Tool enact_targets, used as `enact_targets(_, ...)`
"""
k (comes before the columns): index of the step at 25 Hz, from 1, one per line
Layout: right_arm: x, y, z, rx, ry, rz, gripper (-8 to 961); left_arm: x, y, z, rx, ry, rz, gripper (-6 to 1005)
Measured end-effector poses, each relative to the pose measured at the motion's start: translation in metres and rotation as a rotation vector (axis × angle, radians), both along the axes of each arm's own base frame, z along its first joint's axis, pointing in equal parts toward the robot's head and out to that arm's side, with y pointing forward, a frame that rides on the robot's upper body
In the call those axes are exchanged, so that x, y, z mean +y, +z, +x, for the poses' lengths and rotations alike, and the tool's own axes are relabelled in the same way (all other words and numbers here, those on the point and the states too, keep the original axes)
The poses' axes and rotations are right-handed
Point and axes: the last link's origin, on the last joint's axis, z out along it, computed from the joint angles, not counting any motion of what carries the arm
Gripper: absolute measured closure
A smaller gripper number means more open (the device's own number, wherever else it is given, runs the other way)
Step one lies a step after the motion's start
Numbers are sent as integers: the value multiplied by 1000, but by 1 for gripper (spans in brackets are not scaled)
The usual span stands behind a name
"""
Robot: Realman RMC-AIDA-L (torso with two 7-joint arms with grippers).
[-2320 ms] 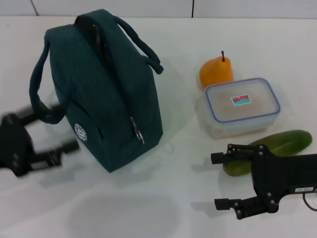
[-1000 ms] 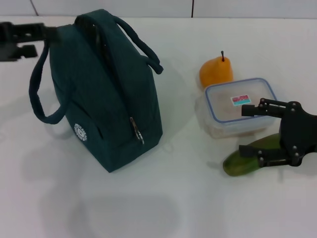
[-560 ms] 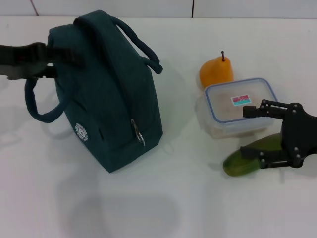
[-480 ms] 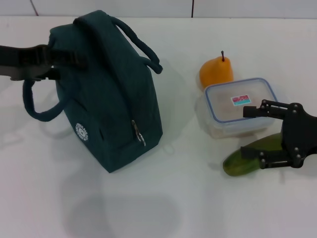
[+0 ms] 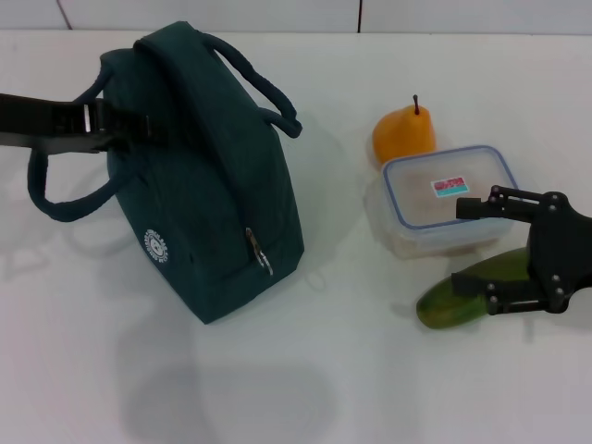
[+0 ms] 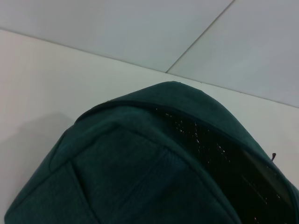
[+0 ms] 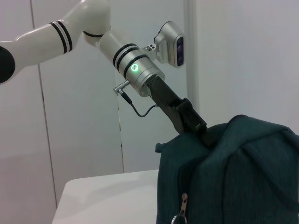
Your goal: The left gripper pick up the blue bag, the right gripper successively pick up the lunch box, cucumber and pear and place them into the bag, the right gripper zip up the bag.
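Status: early stage; nothing is packed yet.

The left gripper [image 5: 139,129] reaches in at the top edge of the blue bag [image 5: 208,176], at the root of the near handle. Whether its fingers are clamped on the fabric cannot be told; the tips are buried against the bag in the head view and in the right wrist view. The bag stands on the table [image 5: 277,388], base down, not visibly lifted. Its top opening shows dark in the left wrist view.

The right gripper [image 5: 476,245] hangs with fingers spread and holding nothing, the upper finger over the lunch box [image 5: 444,199] edge, the lower over the cucumber [image 5: 453,301]. The pear [image 5: 404,134] sits just beyond the box, away from the gripper.

Outstanding, in my judgement: securing the bag, loading all three items, zipping.
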Motion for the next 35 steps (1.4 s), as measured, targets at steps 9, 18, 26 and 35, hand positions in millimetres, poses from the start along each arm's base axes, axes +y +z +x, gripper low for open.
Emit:
enact_targets(9,-1,-1,0,3,1,-1,100,0,-1,-2,-36,62,-3,718)
enact_targets(18,0,-2,-2,7,3,0,100,-4,-5,4,-119,52,-57,904)
enact_targets(26,18,-1,-19,64,0,69,101,-6,-14,17,-159,22,-102,950)
enact_targets(35,42,-3,-61,117,110,109,101,-1,-26,33,-143,-2,-157,949)
